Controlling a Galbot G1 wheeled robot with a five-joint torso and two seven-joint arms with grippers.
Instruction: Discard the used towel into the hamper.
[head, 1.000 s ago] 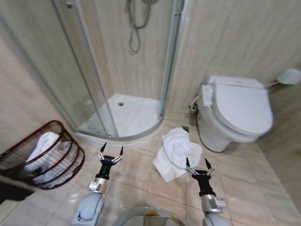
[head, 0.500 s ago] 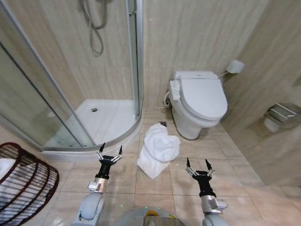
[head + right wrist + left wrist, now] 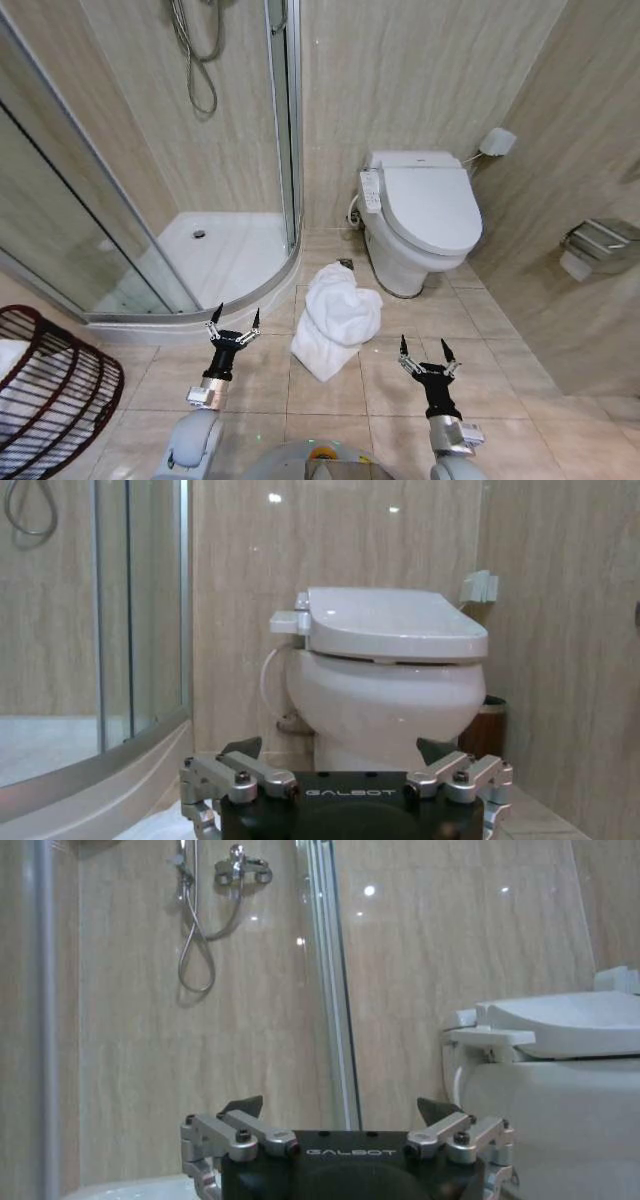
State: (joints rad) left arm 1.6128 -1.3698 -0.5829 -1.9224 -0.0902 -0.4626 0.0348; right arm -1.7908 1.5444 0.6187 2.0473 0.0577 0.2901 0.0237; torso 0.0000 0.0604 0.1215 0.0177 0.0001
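A crumpled white towel (image 3: 335, 318) lies on the tiled floor between the shower base and the toilet. The hamper (image 3: 50, 385), a reddish-brown open-weave basket lying tilted at the far left, holds some white cloth. My left gripper (image 3: 235, 318) stands open, held low to the left of the towel, with nothing between its fingers. My right gripper (image 3: 422, 347) is open too, a little nearer to me and to the right of the towel. The left gripper (image 3: 340, 1107) faces the shower wall; the right gripper (image 3: 340, 747) faces the toilet.
A white toilet (image 3: 422, 218) stands behind the towel on the right. The curved glass shower enclosure (image 3: 215, 250) with its raised white base fills the left. A small brown bin (image 3: 487, 731) sits beside the toilet, and a paper holder (image 3: 595, 245) hangs on the right wall.
The whole view has swung to the right, so the hamper has slid to the left edge and the towel now lies centred between my grippers. Both grippers kept their pose.
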